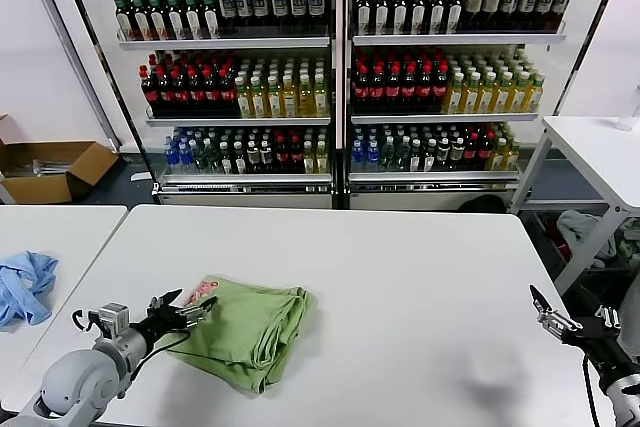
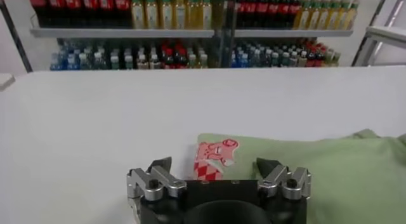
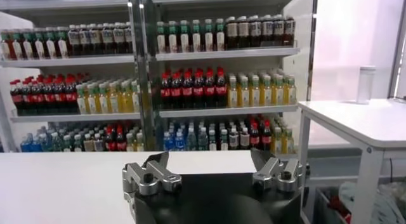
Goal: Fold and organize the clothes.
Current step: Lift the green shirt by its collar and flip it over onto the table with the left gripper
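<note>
Lying folded into a compact bundle on the white counter [image 1: 400, 277], the green polo shirt [image 1: 250, 332] sits toward the robot's left, its red-and-white checkered logo [image 2: 212, 160] facing up at the corner nearest the left gripper [image 1: 178, 309]. That gripper hovers just beside this corner with its jaws spread wide and nothing between them; the left wrist view shows the logo directly ahead of the open jaws. The right gripper [image 1: 552, 315] waits well apart at the counter's right edge, jaws likewise spread and empty.

The fold looks largely done, though the bundle's far edge is loose and uneven, with layers bulging. The main risk from here is disturbing it: if the left jaws close on only the top layer at the logo corner, a pull would likely peel the fold open instead of moving the whole stack. A low sideways move could also drag the fabric and rumple it. A light blue cloth [image 1: 25, 285] lies on the neighbouring counter, well clear of the work.
</note>
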`<state>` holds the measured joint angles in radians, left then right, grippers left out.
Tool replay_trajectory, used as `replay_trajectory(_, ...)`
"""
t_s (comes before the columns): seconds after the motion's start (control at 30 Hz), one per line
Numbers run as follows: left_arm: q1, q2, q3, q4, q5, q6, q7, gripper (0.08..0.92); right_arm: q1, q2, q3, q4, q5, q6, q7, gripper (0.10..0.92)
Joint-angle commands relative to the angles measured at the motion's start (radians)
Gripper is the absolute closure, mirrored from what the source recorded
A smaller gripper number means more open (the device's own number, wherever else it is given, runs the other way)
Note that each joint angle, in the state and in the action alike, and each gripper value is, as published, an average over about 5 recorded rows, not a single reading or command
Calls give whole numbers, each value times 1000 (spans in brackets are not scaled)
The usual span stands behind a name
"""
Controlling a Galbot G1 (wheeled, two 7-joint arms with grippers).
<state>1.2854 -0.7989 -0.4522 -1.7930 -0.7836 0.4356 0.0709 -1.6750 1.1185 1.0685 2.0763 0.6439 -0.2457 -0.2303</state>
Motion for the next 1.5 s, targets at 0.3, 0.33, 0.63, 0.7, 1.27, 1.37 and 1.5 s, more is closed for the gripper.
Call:
replay_trajectory(0.3,-11,-22,47,58,-1,3,15,204,6,-7,-1,-9,12,-3,2,203)
replay_trajectory(0.33,-9,-21,46,62,0,1,18,227,6,-7,-1,-11,12,-3,2,203)
replay_trajectory(0.63,6,-39,33,53,27,-64,-18,484,10,-10,-4,-18,13,1,1,203)
replay_trajectory(0.7,15,-42,28,42,30,-74,-19,536,11,-11,-6,-19,13,2,0,203)
replay_trajectory(1.27,119,-34,-286,52,86,-183,-149,862,26,-11,-20,-7,19,4,-4,203)
replay_trajectory(1.37,136,-14,-379,67,100,-186,-172,862,32,-8,-26,-5,18,4,-7,203)
replay_trajectory(1.5,139,30,-477,90,121,-187,-187,862,36,-2,-35,0,17,4,-8,203)
